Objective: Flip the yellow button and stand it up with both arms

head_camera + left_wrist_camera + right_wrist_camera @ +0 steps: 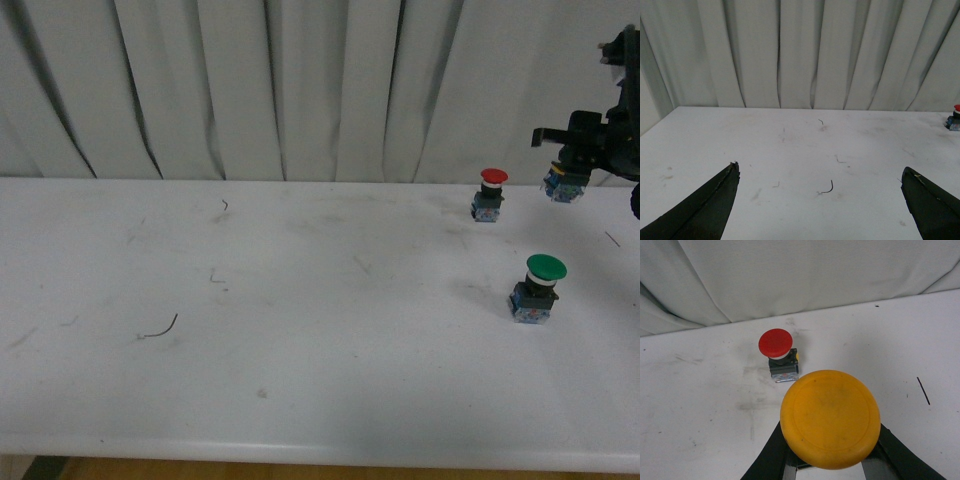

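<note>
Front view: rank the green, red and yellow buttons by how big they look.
1. green button, though it is nearest the camera.
2. red button.
3. yellow button, seemingly smallest, but mostly hidden, so its place against red is unsure.

Wide open tabletop (300, 380) L & centre; 2 obstacles R: red button (490, 194), green button (538, 288).

My right gripper (827, 455) clamped on yellow button (830, 418), cap facing camera. Black fingers (767, 460) show either side below cap. Red button (776, 343) upright on white table (700, 405), apart from yellow button, near curtain (790, 275). Thin dark mark (923, 390) on table.
</note>
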### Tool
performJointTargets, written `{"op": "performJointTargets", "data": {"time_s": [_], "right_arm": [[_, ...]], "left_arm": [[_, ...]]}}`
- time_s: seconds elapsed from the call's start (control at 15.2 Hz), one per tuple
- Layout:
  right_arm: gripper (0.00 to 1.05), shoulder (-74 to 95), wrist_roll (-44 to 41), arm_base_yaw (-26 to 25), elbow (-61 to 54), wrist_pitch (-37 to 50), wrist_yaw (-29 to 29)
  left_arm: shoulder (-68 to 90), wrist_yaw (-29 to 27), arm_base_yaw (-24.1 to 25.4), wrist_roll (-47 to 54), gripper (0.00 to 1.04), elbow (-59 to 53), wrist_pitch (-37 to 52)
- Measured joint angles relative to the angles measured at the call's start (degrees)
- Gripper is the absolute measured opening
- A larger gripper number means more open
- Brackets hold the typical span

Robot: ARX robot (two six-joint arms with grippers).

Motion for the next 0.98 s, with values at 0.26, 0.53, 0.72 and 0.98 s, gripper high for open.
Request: {"op": "performJointTargets", "data": {"time_s": [0.26,0.53,0.72,0.98], "right_arm": [[0.29,4.9,-2.3,2.4,2.8,-1.1,3.6],[0.29,9.6,-1.2,6.0,8.4,-3.7,5.7],[0.29,13.3,0.3,7.4,11.9,-5.2,6.8],[0.29,15.4,0.3,6.5,13.4,-5.4,7.2]], "left_arm": [[0.0,0.0,0.0,0.0,0.98,0.0,0.0],[0.0,0.0,0.0,0.0,0.98,0.0,0.0],[0.0,0.0,0.0,0.0,0.98,0.0,0.0],[0.0,0.0,0.0,0.0,0.98,0.0,0.0]]}}
